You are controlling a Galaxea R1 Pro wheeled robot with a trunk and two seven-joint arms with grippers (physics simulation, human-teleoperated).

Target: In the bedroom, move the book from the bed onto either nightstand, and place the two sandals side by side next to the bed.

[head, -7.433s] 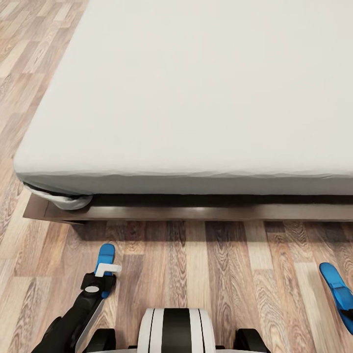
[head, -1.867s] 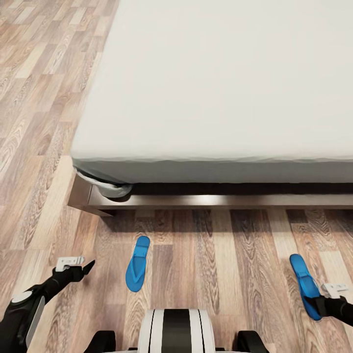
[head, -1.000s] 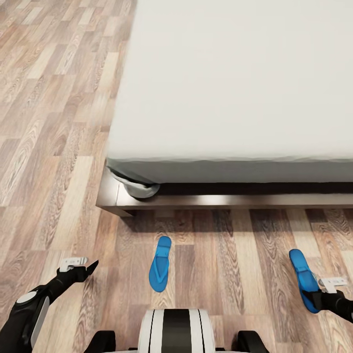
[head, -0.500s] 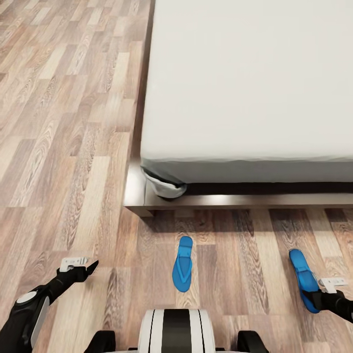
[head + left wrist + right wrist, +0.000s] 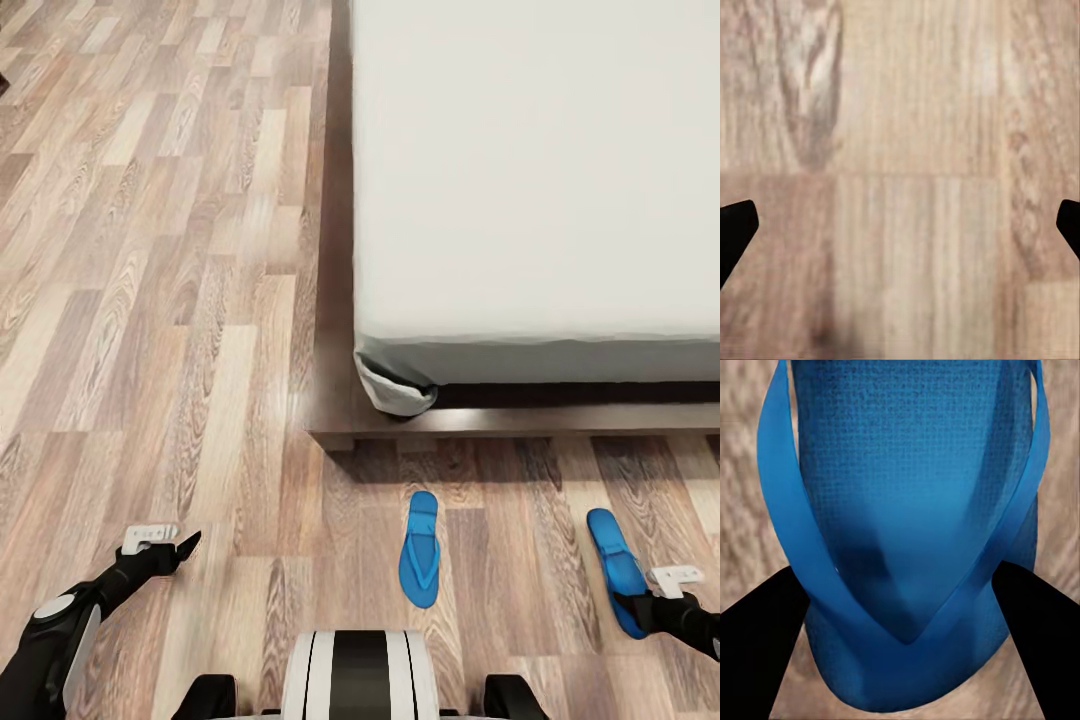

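One blue sandal (image 5: 420, 549) lies on the wood floor (image 5: 150, 300) near the bed (image 5: 540, 170) corner; the right gripper (image 5: 640, 606) holds the other sandal (image 5: 612, 560).

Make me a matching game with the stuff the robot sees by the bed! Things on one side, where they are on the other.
Things:
1. loose sandal
2. held sandal
3. left gripper
4. mattress

Places or states:
A. on the dark wooden bed frame
B. open, nothing between its fingers
C. lying free on the floor near the bed corner
D. between the right gripper's fingers

Pairs: 1-C, 2-D, 3-B, 4-A
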